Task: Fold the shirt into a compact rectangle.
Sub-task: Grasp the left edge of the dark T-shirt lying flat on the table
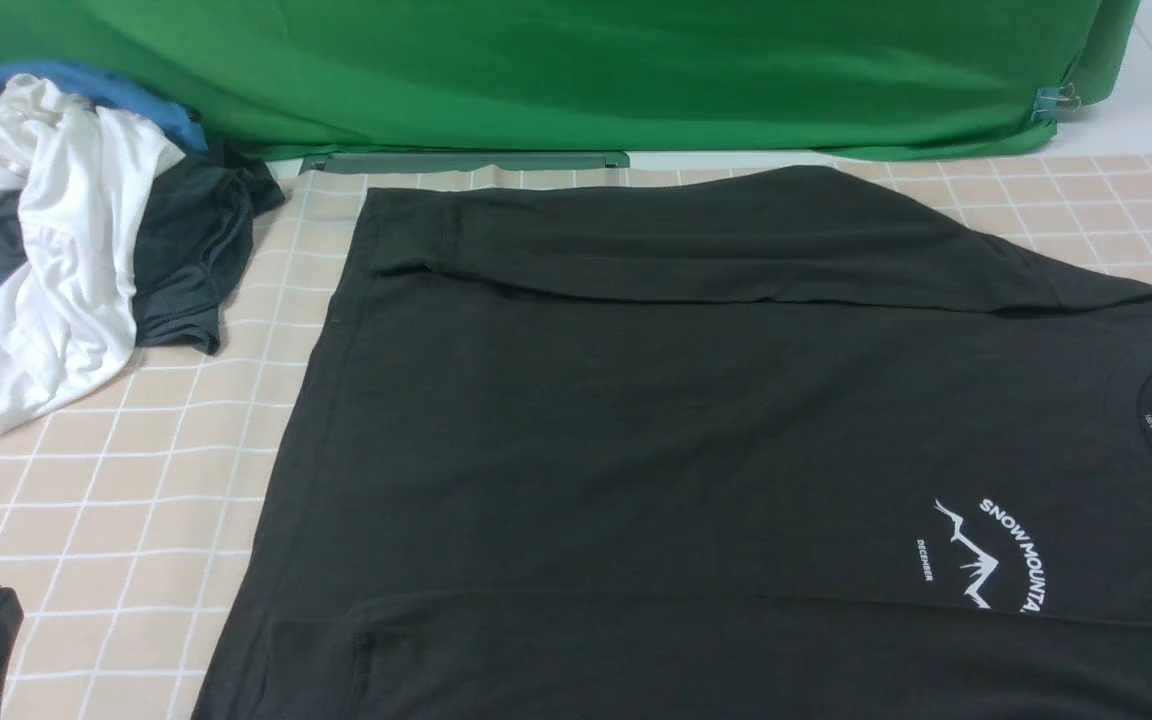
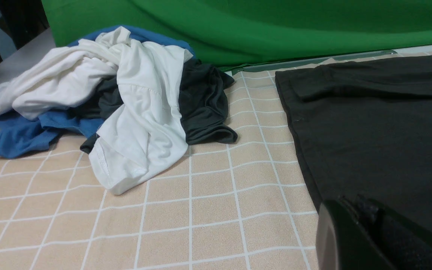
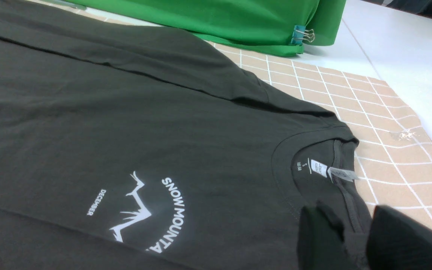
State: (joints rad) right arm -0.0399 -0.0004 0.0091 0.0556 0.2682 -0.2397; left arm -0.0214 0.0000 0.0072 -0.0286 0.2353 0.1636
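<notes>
Because it is thin cotton jersey, the shirt (image 1: 696, 420) should handle as light, limp and easy to slide; it will sag from any single pinch, so a fold probably needs two holds along one edge, lifted level. It lies flat on the checked surface (image 1: 116, 520), filling the middle and right, with the neckband toward the right edge and the hem toward the left. Both long sides already look turned in, giving a long strip with the logo (image 1: 996, 560) face up. The doubled shoulder corners beside the neck label (image 3: 319, 168), or the hem corners, seem the firmest places to take hold.

The right gripper (image 3: 351, 215) hangs over the neckband with its jaws narrowly apart, and nothing looks pinched. The left gripper (image 2: 351, 210) sits by the hem side near the front edge, closed tight and apparently empty.

A heap of other garments (image 1: 66, 220) lies at the far left corner, apart from the shirt, and a green backdrop (image 1: 576, 70) runs along the far edge.
</notes>
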